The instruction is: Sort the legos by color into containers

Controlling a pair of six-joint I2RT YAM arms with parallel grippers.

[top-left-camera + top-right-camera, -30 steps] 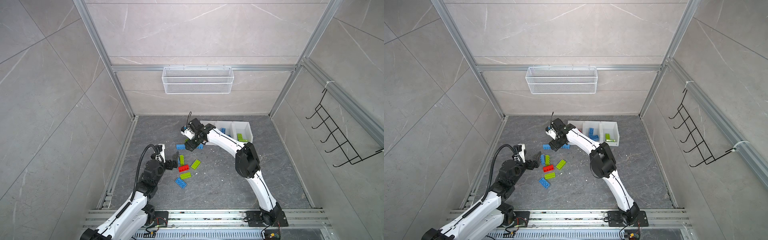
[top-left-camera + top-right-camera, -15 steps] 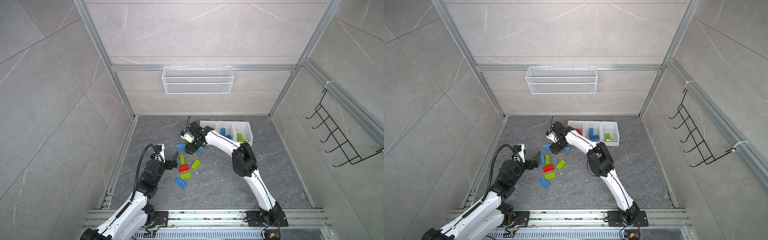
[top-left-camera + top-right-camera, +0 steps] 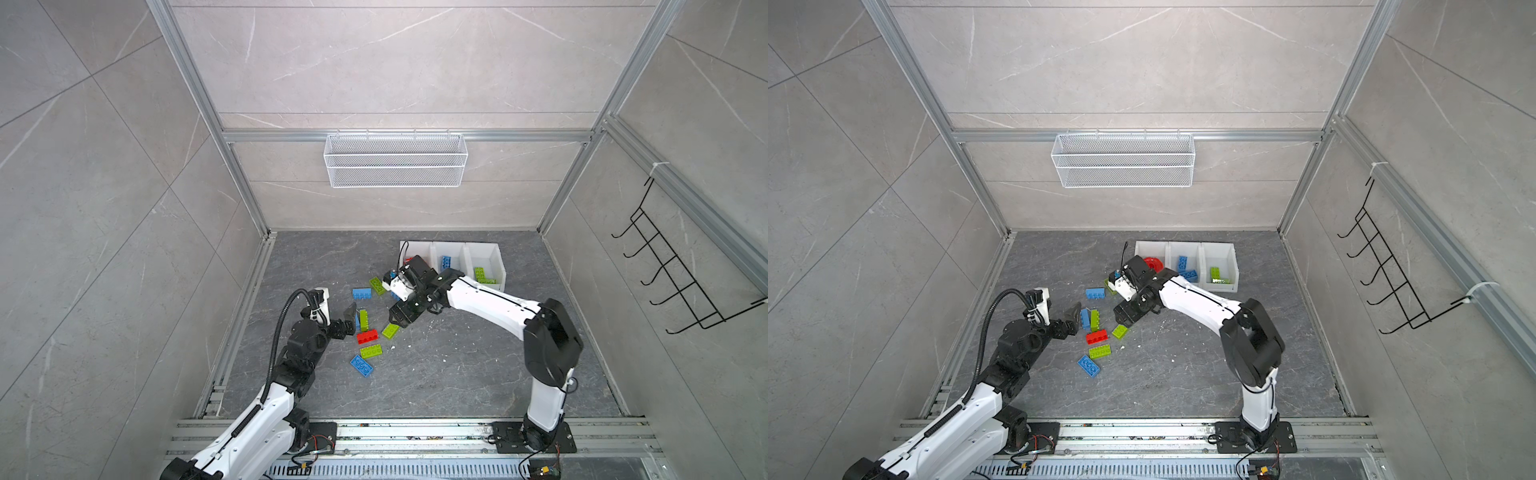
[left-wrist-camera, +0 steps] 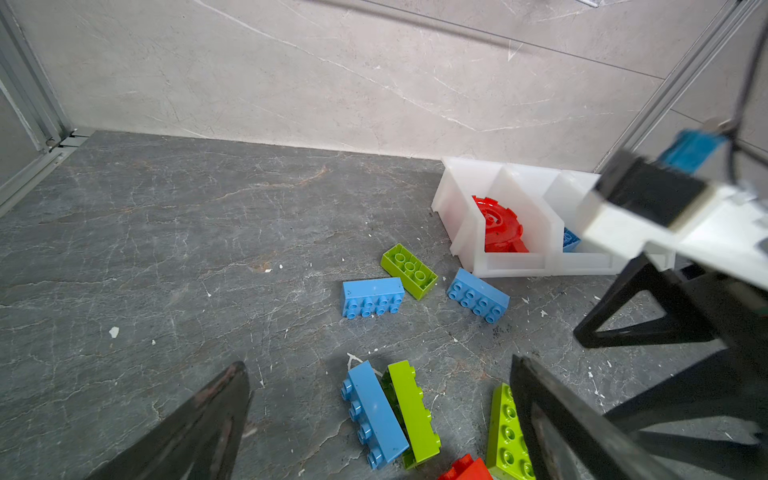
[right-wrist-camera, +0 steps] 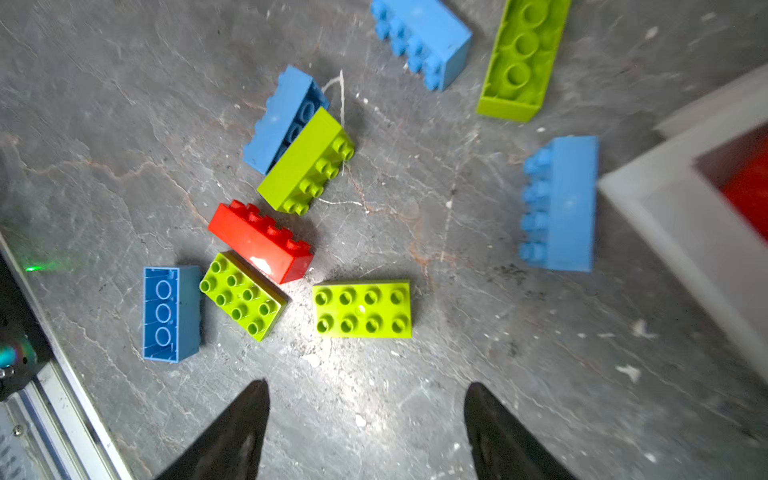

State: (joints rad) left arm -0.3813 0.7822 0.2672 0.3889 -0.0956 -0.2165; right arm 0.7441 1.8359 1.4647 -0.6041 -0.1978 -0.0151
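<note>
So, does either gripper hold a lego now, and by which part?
Nothing is held. The left gripper and the right gripper are both open and empty; the loose legos lie on the floor.

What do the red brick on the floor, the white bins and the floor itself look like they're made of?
Red brick: probably hard moulded plastic, glossy, with a bright highlight on its side. White bins: likely plastic too, duller finish, thin moulded walls. Floor: dark grey with pale veins, stone or stone-look tile; which one cannot be told.
</note>
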